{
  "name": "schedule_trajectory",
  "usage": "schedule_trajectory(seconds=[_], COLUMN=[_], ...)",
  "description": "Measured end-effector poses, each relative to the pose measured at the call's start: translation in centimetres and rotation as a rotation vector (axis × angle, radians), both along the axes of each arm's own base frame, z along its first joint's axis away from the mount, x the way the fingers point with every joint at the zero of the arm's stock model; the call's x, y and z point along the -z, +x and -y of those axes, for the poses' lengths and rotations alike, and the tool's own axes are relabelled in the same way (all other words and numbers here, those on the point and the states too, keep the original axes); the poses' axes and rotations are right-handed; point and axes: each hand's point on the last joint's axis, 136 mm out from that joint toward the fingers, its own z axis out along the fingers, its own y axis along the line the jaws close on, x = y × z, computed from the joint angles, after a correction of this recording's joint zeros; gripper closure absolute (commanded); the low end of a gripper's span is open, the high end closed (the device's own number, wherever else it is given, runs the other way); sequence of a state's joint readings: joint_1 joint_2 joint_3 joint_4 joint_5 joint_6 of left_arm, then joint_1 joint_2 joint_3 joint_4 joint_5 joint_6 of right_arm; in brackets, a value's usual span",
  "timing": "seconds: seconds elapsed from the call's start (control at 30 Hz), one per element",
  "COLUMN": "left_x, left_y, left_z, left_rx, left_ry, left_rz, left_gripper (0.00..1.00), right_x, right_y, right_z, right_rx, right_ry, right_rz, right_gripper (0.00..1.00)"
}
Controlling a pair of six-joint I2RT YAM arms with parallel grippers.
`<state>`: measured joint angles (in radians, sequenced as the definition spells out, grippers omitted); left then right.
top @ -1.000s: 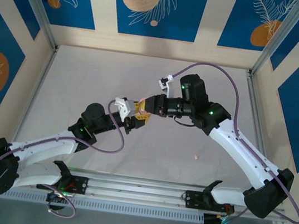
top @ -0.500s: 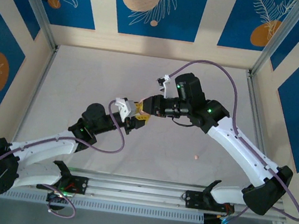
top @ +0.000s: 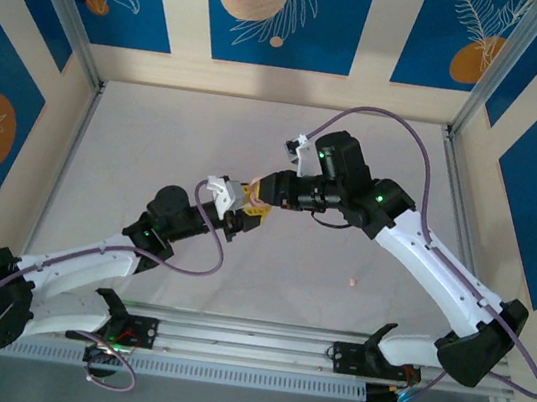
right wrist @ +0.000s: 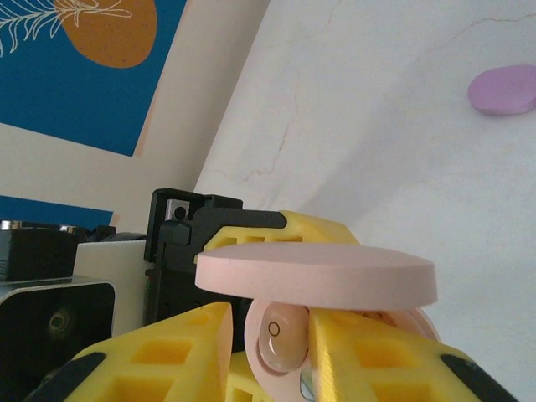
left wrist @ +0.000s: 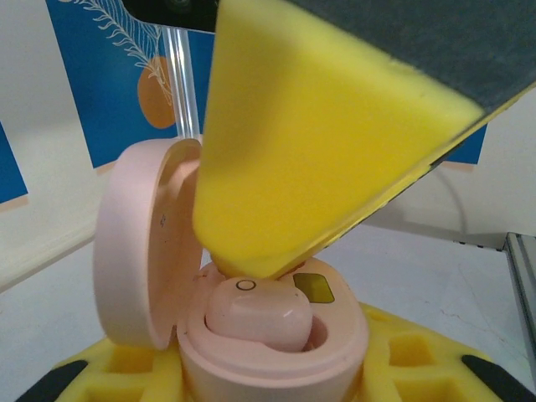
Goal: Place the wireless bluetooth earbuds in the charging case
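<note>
The charging case (left wrist: 276, 356), pale pink and pebble-shaped, sits clamped between the yellow padded fingers (left wrist: 126, 362) of the left gripper (top: 241, 219), which holds it above the middle of the table. Its lid (left wrist: 138, 251) is swung open. In the left wrist view the lid stands nearly upright at the left of the base, and the right wrist view shows it edge-on as a flat slab (right wrist: 318, 276). A wide yellow pad (left wrist: 318, 142) of the right gripper (top: 252, 196) reaches in over the case and blocks much of the opening, its tip touching the top of the pink earbud (left wrist: 255, 314). The bud lies in the well of the case, its long axis across the base, and the face with a small ring mark (right wrist: 280, 339) is turned toward the right wrist camera. The right claw's fingers (right wrist: 167, 352) stand narrowly apart on either side of the bud. Whether they pinch it cannot be told. Behind them shows the black mount (right wrist: 180, 226) of the left gripper. A tiny peach-pink speck (top: 350, 281) lies on the tabletop under the right arm, too small to identify. The surface is pale grey-white with faint veining. Beige walls with blue panels (top: 277, 10) bearing orange discs and white leaf drawings enclose it, with aluminium posts (top: 69, 15) at the corners.
</note>
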<state>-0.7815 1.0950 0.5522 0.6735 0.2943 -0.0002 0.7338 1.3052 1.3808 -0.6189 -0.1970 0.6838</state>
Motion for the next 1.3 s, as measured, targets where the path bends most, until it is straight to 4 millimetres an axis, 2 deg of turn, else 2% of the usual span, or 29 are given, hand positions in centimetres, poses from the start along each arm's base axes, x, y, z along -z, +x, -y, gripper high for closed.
schedule_trajectory(seconds=[0.13,0.33,0.43,0.53,0.63,0.7,0.77,0.87,0.93,1.03,1.17,1.3], left_x=[-0.5,-1.2,-1.4,-1.7,-2.2,-2.5,-2.8,-3.2,-3.3,-3.3,-3.2,-3.1], left_y=[-0.1,-0.2,-0.3,-0.4,-0.6,-0.8,-1.0,-1.4,-1.7,-1.9,-2.0,-2.0], left_z=[-0.1,-0.2,-0.3,-0.4,-0.6,-0.7,-0.7,-0.7,-0.7,-0.6,-0.6,-0.6], left_rx=[0.0,0.0,0.0,0.0,0.001,0.002,0.012,0.028,0.04,0.054,0.059,0.059], left_ry=[-0.014,-0.03,-0.036,-0.042,-0.051,-0.057,-0.063,-0.072,-0.078,-0.079,-0.08,-0.081], left_rz=[0.014,0.03,0.036,0.042,0.052,0.057,0.065,0.075,0.079,0.074,0.067,0.064], left_gripper=[0.7,0.7,0.7,0.7,0.7,0.7,0.7,0.7,0.69,0.7,0.7,0.7], right_x=[-1.2,-5.3,-6.3,-5.4,-2.3,0.9,5.9,13.1,17.3,22.0,25.1,26.1], right_y=[-0.7,-2.6,-2.9,-1.8,0.1,1.1,1.3,0.2,-1.0,-3.0,-4.4,-4.4], right_z=[0.7,2.6,4.7,8.6,13.6,16.7,19.7,22.5,23.8,25.2,25.4,25.4], right_rx=[-0.008,-0.02,0.038,0.201,0.43,0.57,0.7,0.821,0.872,0.928,0.932,0.917], right_ry=[0.014,0.086,0.096,0.058,-0.006,-0.047,-0.103,-0.186,-0.22,-0.253,-0.287,-0.304], right_rz=[0.033,0.176,0.252,0.271,0.187,0.096,-0.046,-0.256,-0.381,-0.542,-0.646,-0.67], right_gripper=[0.65,0.65,0.66,0.66,0.64,0.63,0.61,0.6,0.6,0.59,0.57,0.54])
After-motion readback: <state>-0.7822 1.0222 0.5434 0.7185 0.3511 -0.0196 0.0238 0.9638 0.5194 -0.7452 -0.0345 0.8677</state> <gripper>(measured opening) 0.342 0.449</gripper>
